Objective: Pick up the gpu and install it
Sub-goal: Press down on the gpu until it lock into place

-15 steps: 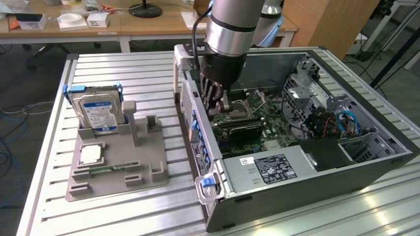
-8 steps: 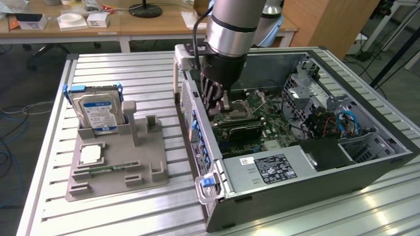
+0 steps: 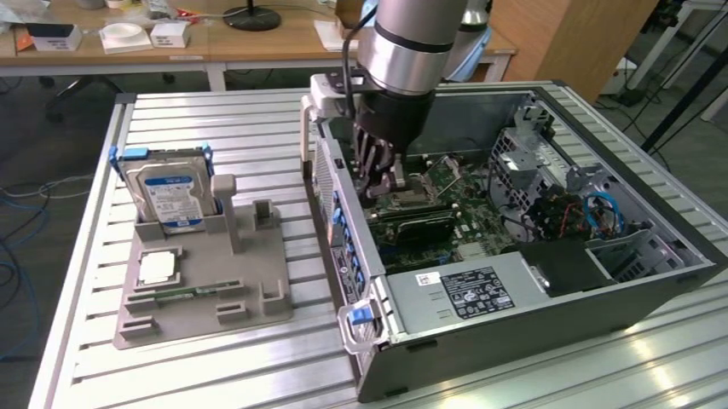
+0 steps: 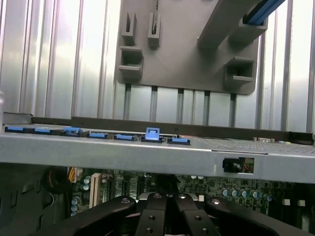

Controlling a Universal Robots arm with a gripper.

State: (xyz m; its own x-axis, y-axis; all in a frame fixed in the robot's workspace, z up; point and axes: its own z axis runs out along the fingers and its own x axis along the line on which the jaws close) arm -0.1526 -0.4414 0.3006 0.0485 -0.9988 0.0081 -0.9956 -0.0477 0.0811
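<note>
My gripper (image 3: pixel 383 173) reaches down into the open computer case (image 3: pixel 637 290), close behind its rear panel with the blue slot clips (image 4: pixel 151 133). The fingers (image 4: pixel 150 216) are pressed together. They are empty, just above the green motherboard (image 3: pixel 461 217). In the wrist view my gripper (image 4: pixel 167 197) hangs over the board, just inside the rear panel.
Beside the case on the exterior view's left stands a grey parts holder (image 3: pixel 228 294) with a hard drive (image 3: pixel 170 198) upright in it, a square chip (image 3: pixel 156 268) and a memory stick (image 3: pixel 182 293). The drive cage and cables (image 3: pixel 580 213) fill the case's far side.
</note>
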